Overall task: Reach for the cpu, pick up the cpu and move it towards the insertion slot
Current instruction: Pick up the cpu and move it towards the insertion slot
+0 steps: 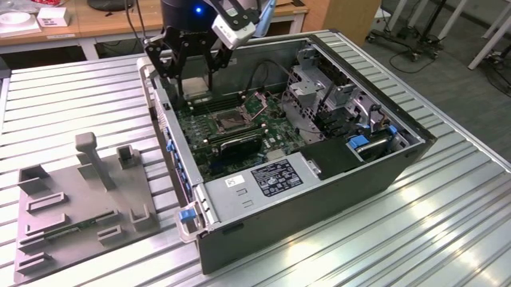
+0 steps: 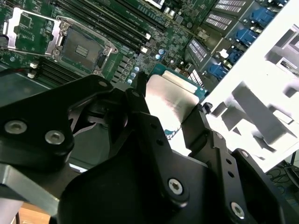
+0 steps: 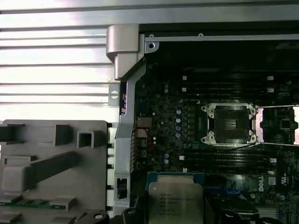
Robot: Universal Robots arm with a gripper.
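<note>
My jaws are clamped on the cpu [image 2: 169, 101], holding it over the motherboard [image 3: 163, 116] inside the open computer case [image 1: 319, 197]. The insertion slot [image 3: 229, 123] sits near it, apart.

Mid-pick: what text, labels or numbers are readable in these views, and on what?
Nothing reads clearly enough to quote.
cpu: printed lines on its lid, too small.
power supply label: dense print, blurred.
white sticker beside it: a mark, illegible.
motherboard: tiny white markings, unreadable.
</note>
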